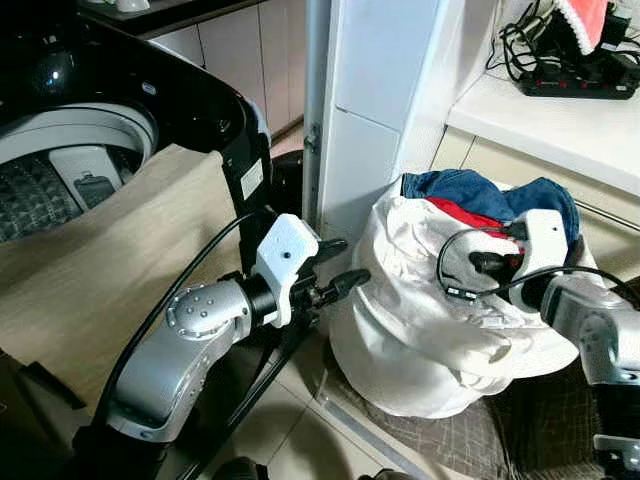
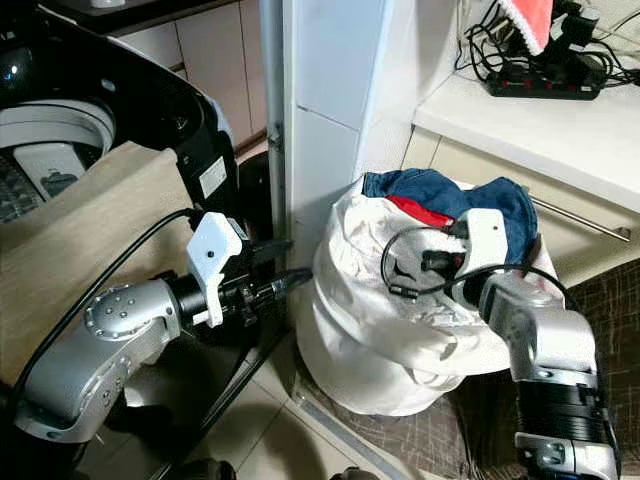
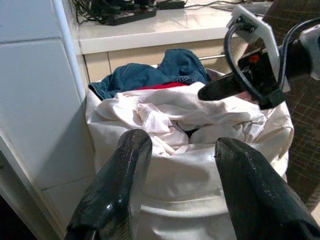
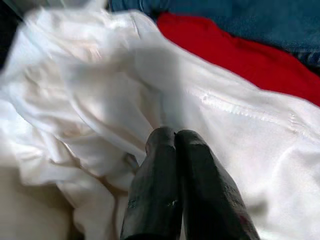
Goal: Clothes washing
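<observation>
Laundry bag (image 1: 420, 360): white cloth (image 3: 170, 112), red garment (image 4: 235, 55), blue denim (image 1: 470, 190)
Right gripper (image 4: 172, 137): jaws closed, empty, above white cloth
Left gripper (image 3: 182, 150): jaws released, beside bag

The silver left arm is bent at the elbow and reaches forward at about waist height, its white wrist block turned outward and a black cable looping back from it. The left hand (image 1: 340, 262) points toward the right, its two long black fingers (image 3: 112, 197) spread well apart with a clear gap between them. The silver right arm comes up from the lower right, forearm angled inward, a black cable curling off its white wrist block. The right hand (image 4: 175, 137) has its two black fingers pressed together, tips touching.
</observation>
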`<state>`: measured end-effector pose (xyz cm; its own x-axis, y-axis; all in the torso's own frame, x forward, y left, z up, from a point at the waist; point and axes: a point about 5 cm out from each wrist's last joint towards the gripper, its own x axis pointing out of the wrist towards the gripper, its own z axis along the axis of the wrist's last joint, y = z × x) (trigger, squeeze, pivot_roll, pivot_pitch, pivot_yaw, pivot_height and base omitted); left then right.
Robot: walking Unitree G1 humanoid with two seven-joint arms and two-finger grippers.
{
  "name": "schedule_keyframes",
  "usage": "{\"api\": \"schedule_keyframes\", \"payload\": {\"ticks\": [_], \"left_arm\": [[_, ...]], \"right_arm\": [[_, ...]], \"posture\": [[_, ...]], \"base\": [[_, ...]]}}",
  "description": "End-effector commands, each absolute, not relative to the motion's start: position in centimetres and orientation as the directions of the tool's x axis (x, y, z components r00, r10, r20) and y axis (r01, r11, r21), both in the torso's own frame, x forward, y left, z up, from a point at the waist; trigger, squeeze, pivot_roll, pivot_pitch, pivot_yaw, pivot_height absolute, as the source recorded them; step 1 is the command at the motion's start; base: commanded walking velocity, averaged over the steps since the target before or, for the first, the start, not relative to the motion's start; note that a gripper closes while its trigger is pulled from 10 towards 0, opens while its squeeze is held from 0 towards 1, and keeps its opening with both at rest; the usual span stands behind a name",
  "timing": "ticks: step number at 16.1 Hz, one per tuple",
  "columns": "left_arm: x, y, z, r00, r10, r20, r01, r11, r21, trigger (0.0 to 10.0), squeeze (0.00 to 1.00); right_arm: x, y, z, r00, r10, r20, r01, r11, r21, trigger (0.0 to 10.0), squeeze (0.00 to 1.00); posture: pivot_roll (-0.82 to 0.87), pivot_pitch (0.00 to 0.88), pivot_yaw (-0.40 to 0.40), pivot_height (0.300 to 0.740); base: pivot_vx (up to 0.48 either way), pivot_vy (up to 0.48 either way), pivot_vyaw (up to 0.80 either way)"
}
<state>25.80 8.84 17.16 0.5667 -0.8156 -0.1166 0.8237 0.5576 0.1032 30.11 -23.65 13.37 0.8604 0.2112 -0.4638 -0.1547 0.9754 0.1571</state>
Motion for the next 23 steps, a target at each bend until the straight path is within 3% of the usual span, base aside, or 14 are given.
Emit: {"api": "schedule_keyframes", "payload": {"ticks": [1,3,4,10,23], "left_arm": [[26.2,9.0,17.2,0.587,-0.801,-0.115,0.809,0.576,0.116,10.0,0.00],[26.3,9.0,17.3,0.597,-0.795,-0.108,0.802,0.586,0.117,10.0,0.00],[26.4,9.0,17.4,0.597,-0.794,-0.110,0.801,0.586,0.121,10.0,0.00],[26.4,8.8,17.3,0.577,-0.805,-0.134,0.816,0.565,0.122,10.0,0.00],[25.8,8.6,16.8,0.512,-0.838,-0.189,0.859,0.500,0.109,10.0,0.00]], "right_arm": [[30.2,-23.9,14.4,0.873,0.220,-0.436,-0.174,0.974,0.145,0.0,0.00],[30.2,-24.2,15.0,0.885,0.175,-0.432,-0.209,0.977,-0.033,0.0,0.00],[30.3,-24.2,15.1,0.876,0.166,-0.454,-0.227,0.970,-0.083,10.0,1.00],[31.2,-24.1,17.7,0.832,0.258,-0.491,-0.365,0.921,-0.134,10.0,1.00],[28.6,-24.4,15.0,0.628,0.267,-0.731,-0.540,0.826,-0.162,10.0,1.00]], "posture": [[-0.08,0.035,-0.019,0.740],[-0.08,0.037,-0.018,0.740],[-0.09,0.043,-0.018,0.740],[-0.08,0.059,-0.021,0.740],[-0.08,0.067,-0.023,0.740]], "base": [[0.000,0.000,0.00],[0.000,0.000,0.00],[0.000,0.000,0.00],[0.000,0.000,0.00],[0.000,0.000,0.00]]}}
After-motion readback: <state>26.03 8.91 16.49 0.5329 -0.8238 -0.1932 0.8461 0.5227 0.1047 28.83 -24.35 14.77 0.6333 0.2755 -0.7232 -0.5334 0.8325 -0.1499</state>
